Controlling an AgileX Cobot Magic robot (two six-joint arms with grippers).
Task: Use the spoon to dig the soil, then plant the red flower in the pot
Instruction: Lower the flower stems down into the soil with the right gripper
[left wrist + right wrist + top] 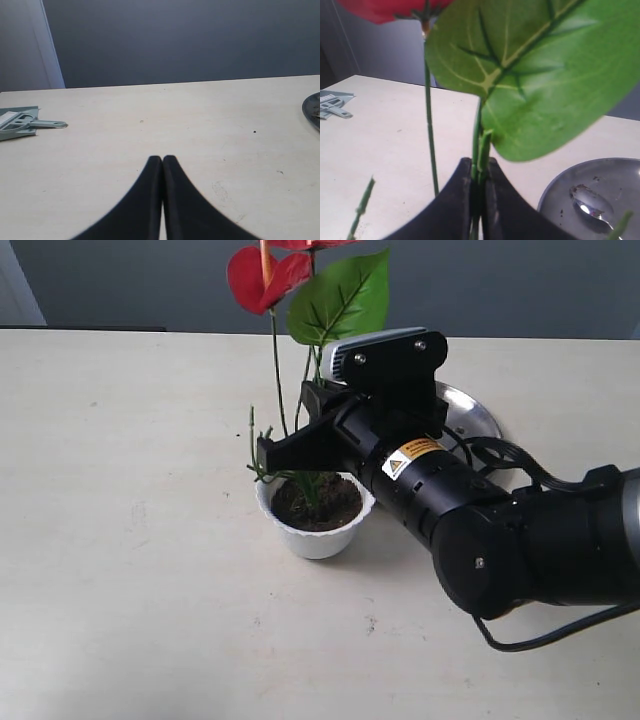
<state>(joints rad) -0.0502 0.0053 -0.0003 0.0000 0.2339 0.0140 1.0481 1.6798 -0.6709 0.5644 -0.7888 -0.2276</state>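
Note:
The red flower point(258, 278) stands upright with its stems in the dark soil point(318, 502) of the white scalloped pot point(315, 536). My right gripper point(285, 453) is shut on the green stems just above the pot. In the right wrist view the gripper point(479, 167) pinches the stems under the broad green leaf point(530, 70), with a red petal point(385, 9) beside it. The spoon point(587, 201) lies in the steel plate point(620, 180), soil specks on its bowl. My left gripper point(162, 161) is shut on nothing, over bare table.
The round steel plate point(472, 410) sits behind my right arm, right of the pot. A grey-green dustpan-like tool point(20, 122) lies far off on the table, also in the right wrist view as the tool point(332, 102). Soil crumbs dot the tabletop.

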